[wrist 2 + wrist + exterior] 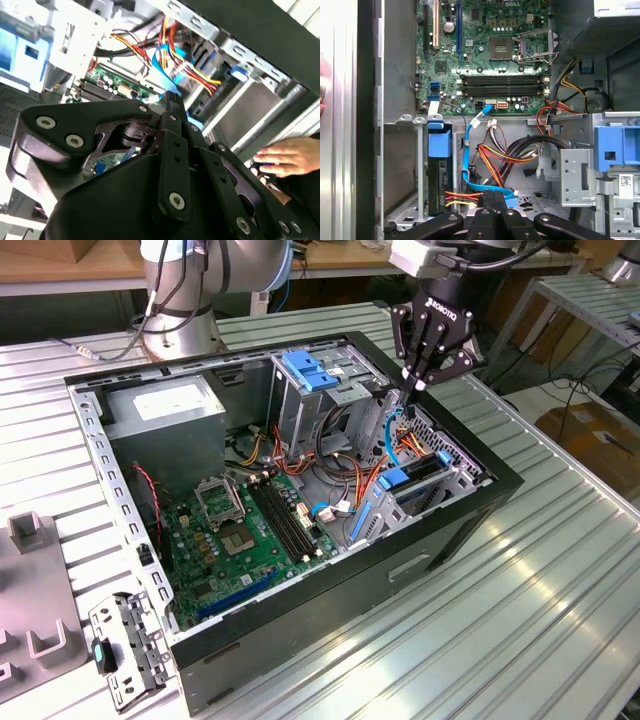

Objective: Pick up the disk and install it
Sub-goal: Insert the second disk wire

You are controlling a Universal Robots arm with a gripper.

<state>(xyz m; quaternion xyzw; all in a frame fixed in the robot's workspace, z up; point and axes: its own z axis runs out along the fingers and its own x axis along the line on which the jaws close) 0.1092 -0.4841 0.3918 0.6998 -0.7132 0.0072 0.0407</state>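
Fingertips come first from where I sit: the gripper (493, 196) has its fingers pressed together with nothing between them, poised just above the tangle of cables (502, 160) inside the open computer case (500, 485). Just beside it, the disk (439, 170) stands on edge in its bay, the blue carrier bracket (439, 142) on top, with red and yellow wires running to its lower end. I judge the pick and the seating done; whether the drive is fully latched I cannot tell. Farther off lies the motherboard (485, 55), and beyond it the power supply (165, 410). A person's hand (292, 155) rests outside the case wall.
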